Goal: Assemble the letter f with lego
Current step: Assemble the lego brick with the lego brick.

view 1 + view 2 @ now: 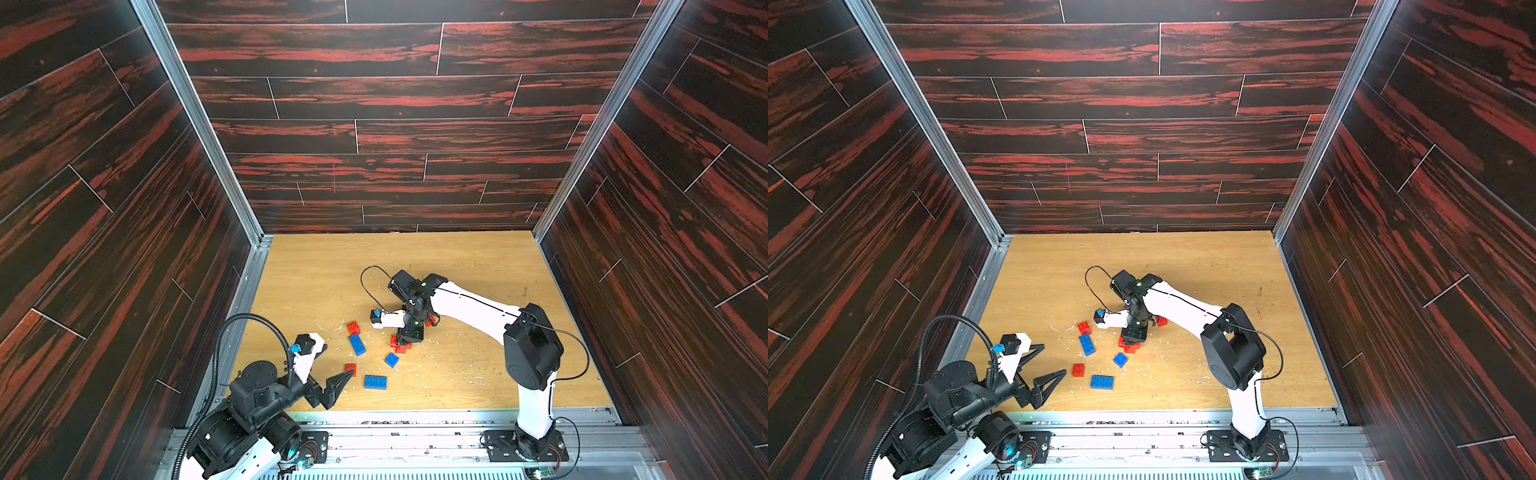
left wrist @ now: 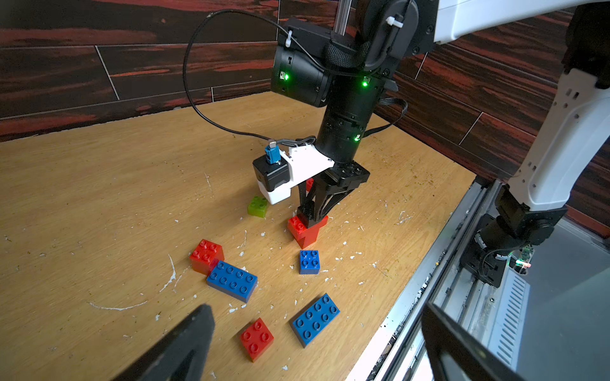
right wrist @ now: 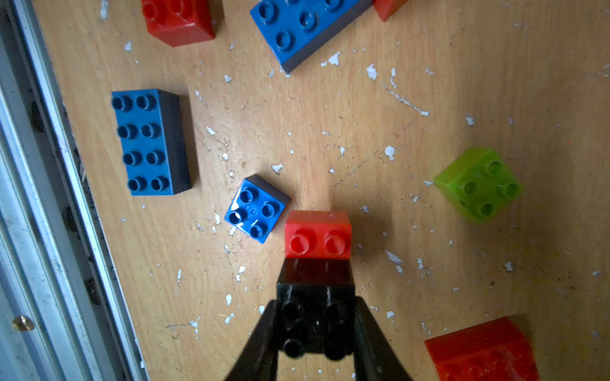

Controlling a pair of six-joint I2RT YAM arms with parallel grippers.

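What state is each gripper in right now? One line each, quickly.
Left gripper: open, holding nothing.
Right gripper: closed on the black brick.

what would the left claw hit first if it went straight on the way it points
Likely the right arm ahead of the open left claw, depth unclear.
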